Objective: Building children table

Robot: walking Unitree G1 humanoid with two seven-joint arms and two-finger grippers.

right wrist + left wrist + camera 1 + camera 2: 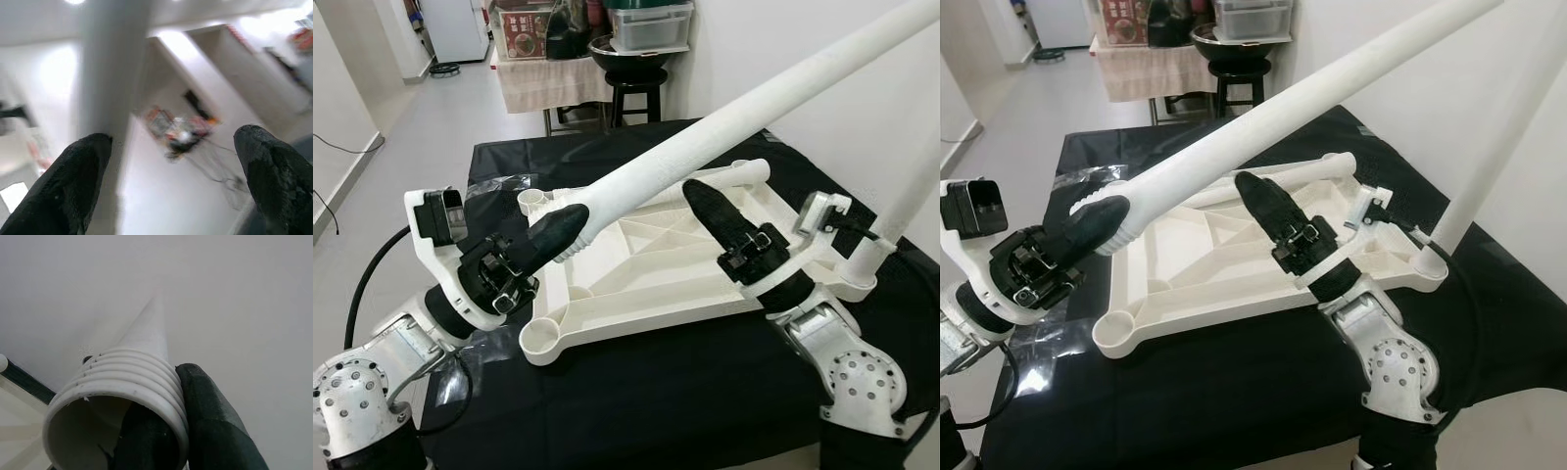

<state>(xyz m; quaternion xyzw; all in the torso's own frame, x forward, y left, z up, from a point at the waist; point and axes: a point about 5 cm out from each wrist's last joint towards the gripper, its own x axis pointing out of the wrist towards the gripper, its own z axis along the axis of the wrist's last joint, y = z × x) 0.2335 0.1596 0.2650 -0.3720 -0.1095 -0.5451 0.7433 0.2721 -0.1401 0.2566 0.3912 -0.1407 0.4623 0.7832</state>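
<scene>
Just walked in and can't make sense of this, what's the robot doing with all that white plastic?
It's putting together a small table. The white tabletop lies upside down on a black-covered table. The left gripper grips the threaded end of a loose white leg, tilted above the tabletop. The right gripper hovers open over the tabletop. Another leg already stands in a corner socket.

A long white table leg [773, 93] slants across above the upturned white tabletop [656, 259], barring passage from above; a second upright leg [1489, 166] blocks its right corner.
</scene>
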